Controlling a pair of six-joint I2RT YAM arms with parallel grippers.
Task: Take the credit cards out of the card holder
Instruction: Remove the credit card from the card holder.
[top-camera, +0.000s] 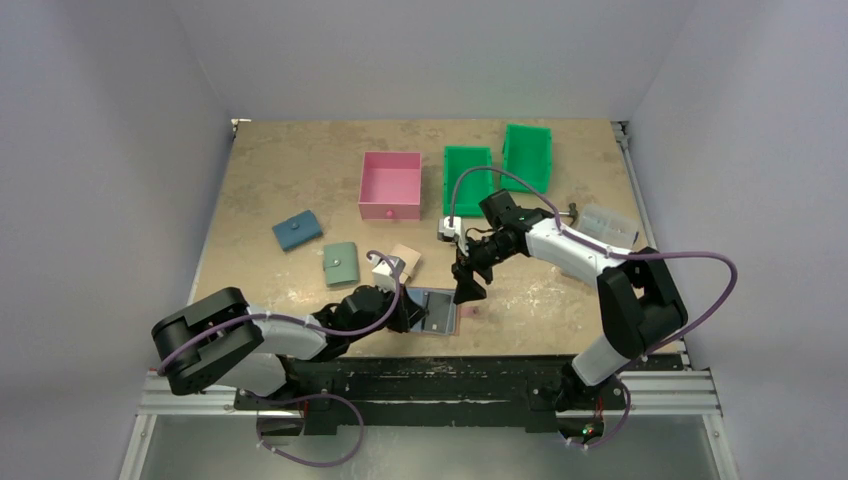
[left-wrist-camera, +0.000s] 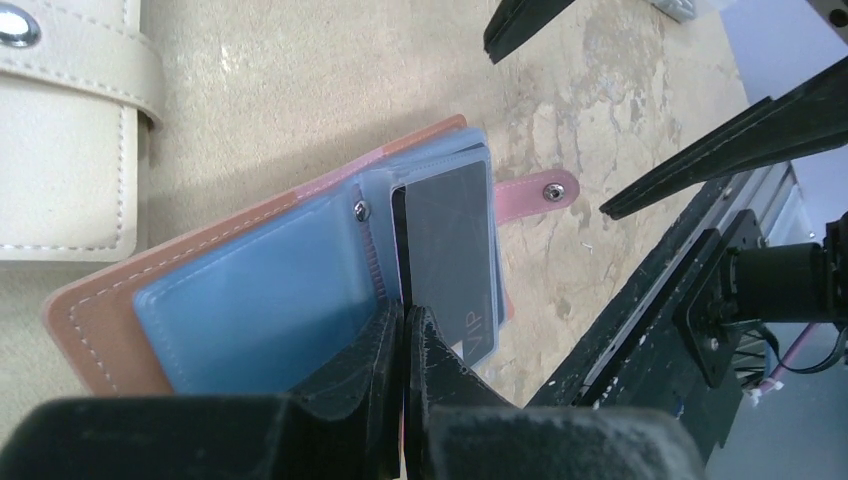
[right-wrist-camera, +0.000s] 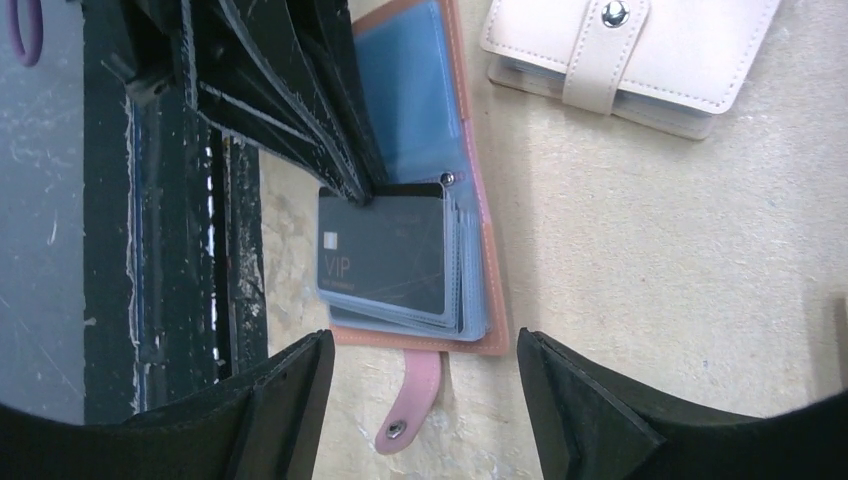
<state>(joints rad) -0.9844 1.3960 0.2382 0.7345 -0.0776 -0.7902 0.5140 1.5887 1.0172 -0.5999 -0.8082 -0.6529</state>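
Terracotta leather, folded open with its pale blue lining up: the card holder (right-wrist-camera: 420, 90) lies flat on the counter (right-wrist-camera: 650, 250) close to the near edge, between my two arms. Its snap strap (right-wrist-camera: 410, 400) hangs loose off one side, so nothing is locking the sleeves.

My left tool (left-wrist-camera: 405, 315) is clenched at the holder's middle, right where the clear sleeves meet the spine and beside the edge of the black card (right-wrist-camera: 385, 250). I judge this grip is there to pin the holder down, so that it does not slide or lift when a card is drawn out. Whether the card's own edge is also caught between the pads, I cannot tell.

The black card, marked VIP, sits on top of the sleeve stack with most of its face showing. No pale card shows itself to me.

My right tool (right-wrist-camera: 425, 342) hangs above the strap end of the holder, released, its fingers spread wide on either side of the card's width. I read that as lined up to come down and take the card by its free edge. A beige wallet (right-wrist-camera: 640, 50) lies nearby, apart from all this.
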